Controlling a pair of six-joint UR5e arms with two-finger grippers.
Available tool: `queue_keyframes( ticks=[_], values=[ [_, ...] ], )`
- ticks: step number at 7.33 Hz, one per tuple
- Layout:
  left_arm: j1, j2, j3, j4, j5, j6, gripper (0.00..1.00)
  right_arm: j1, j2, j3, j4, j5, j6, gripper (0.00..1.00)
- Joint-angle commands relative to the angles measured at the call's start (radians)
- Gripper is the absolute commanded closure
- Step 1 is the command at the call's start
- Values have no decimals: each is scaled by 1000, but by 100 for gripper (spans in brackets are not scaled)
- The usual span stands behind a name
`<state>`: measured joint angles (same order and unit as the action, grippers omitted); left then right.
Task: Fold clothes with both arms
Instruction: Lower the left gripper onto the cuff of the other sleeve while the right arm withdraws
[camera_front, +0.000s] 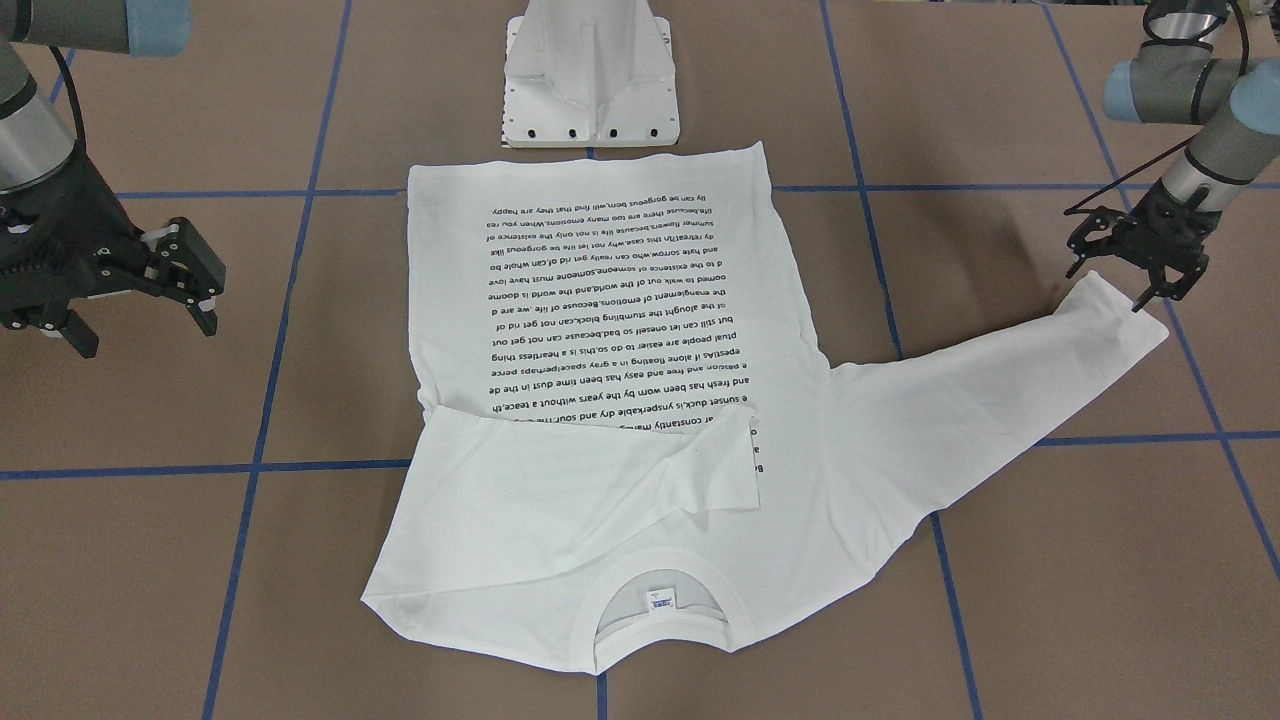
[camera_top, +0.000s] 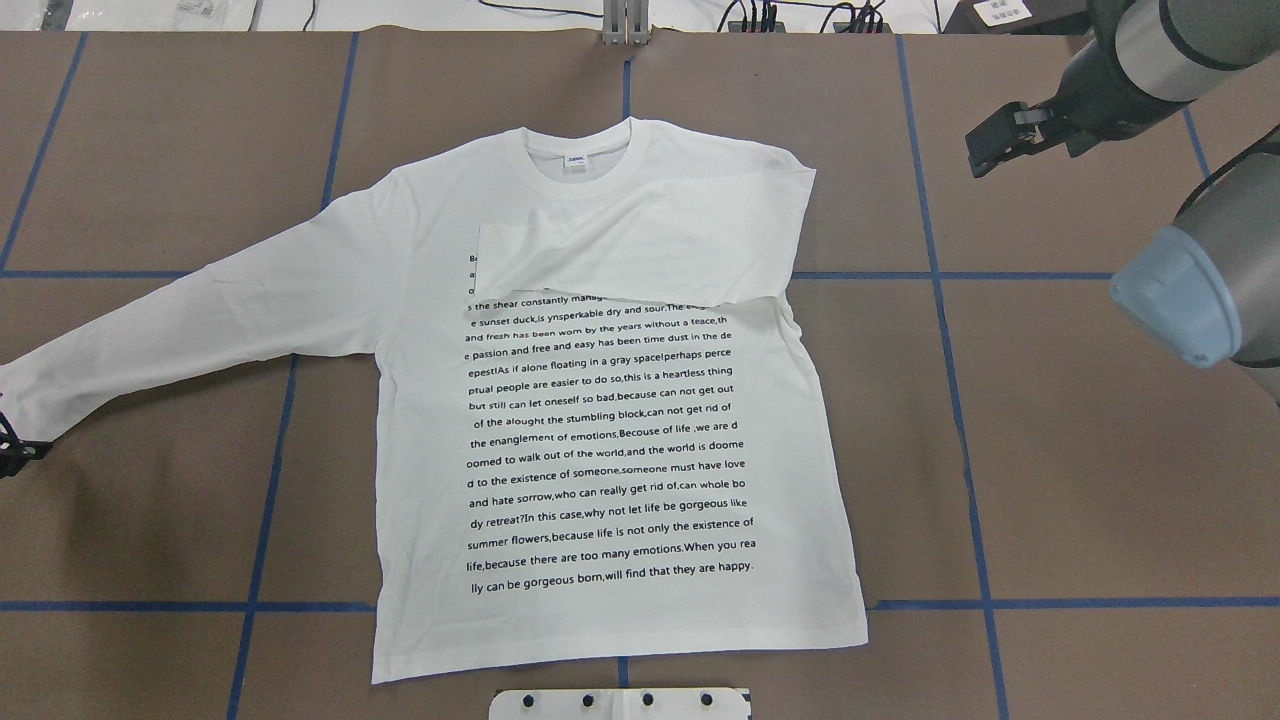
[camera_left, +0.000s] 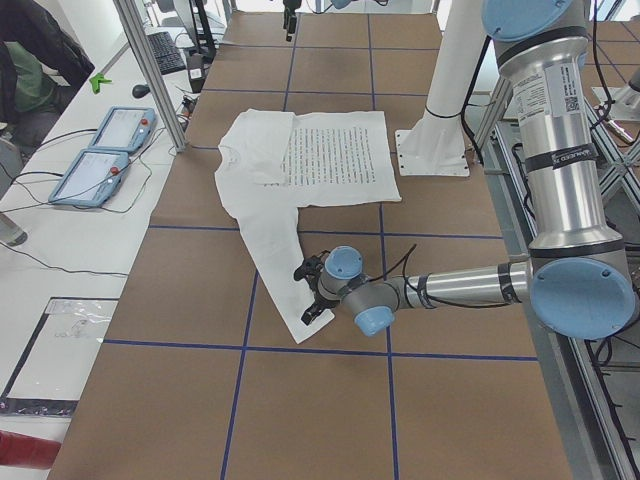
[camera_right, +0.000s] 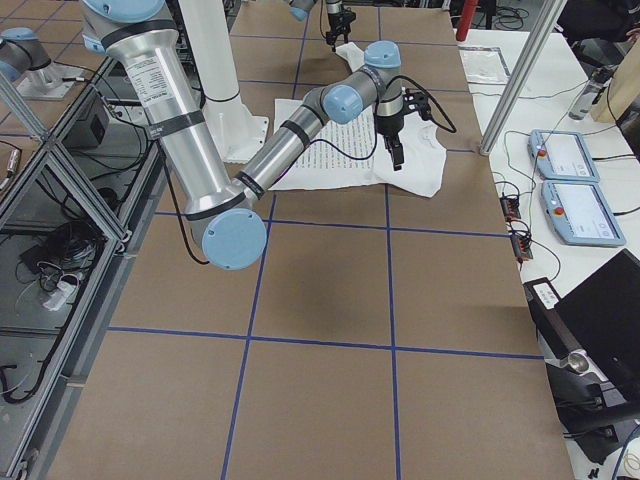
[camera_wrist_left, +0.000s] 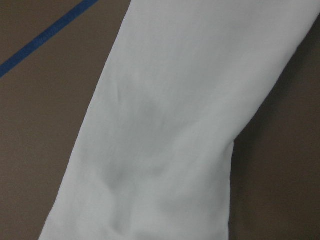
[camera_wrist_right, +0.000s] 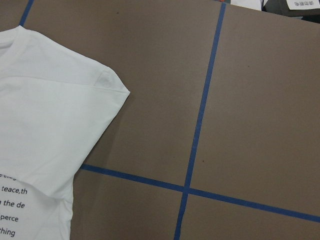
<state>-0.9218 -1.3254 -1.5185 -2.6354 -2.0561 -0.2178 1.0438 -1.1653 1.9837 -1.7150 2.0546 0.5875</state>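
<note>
Here's the brown bench (camera_top: 1100, 450) with its blue tape grid, and spread flat across the middle of it, print side up, is the white shirt (camera_top: 610, 420), hem toward the robot and collar toward the far side. The left arm (camera_left: 470, 285) reaches low and far out to its own side, while the right arm (camera_right: 290, 135) stands off the garment near the shoulder. The white pedestal base (camera_front: 590, 90) sits just beyond the hem and plays no part. Now the sleeves. The folded sleeve (camera_top: 640, 255) on the robot's right lies across the chest, covering the top lines of print, so I'd call that first fold done. The outstretched sleeve (camera_top: 200, 320) on the robot's left runs straight out onto bare bench, not yet brought in. At its cuff (camera_front: 1130, 320) sits the left gripper (camera_front: 1110, 280), fingers spread, tips at the fabric edge, nothing pinched as far as I can tell. The right gripper (camera_front: 145, 315) hangs clear of the cloth, fingers apart and empty. So by my reckoning: one sleeve in, one to go, then the body folds, all yet to come. The collar label (camera_front: 661, 597) shows neatly at the neckline.
</note>
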Motion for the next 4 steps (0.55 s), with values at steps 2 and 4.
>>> queue_keyframes(
  ticks=[2,4],
  values=[
    [27,2,6,-2,20,0,1,-1,-7,0,2,-1,0,0],
    [31,2,8,-2,21,0,24,1,-10,0,2,-1,0,0]
  ],
)
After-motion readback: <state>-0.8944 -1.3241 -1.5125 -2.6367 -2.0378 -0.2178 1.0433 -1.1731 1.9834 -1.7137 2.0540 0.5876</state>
